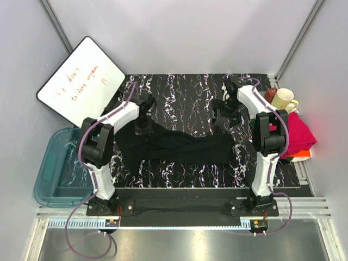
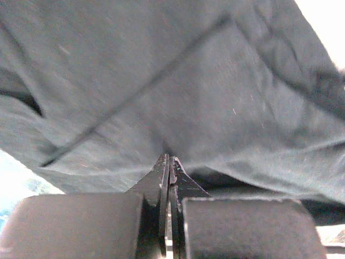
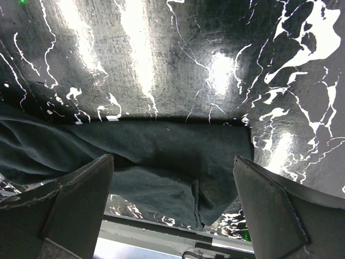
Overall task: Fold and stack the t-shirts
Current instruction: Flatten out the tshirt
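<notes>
The black t-shirt (image 1: 179, 148) lies crumpled in a long band across the marbled surface (image 1: 185, 92). The pink t-shirt (image 1: 299, 136) sits heaped at the right edge. The left wrist view shows the left hand (image 2: 169, 157) clenched on a fold of the black one. The right wrist view shows the right hand (image 3: 172, 162) released, spread wide over the black shirt's end.

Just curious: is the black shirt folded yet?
Not neatly: the black t-shirt lies bunched in a wrinkled strip across the table.
</notes>
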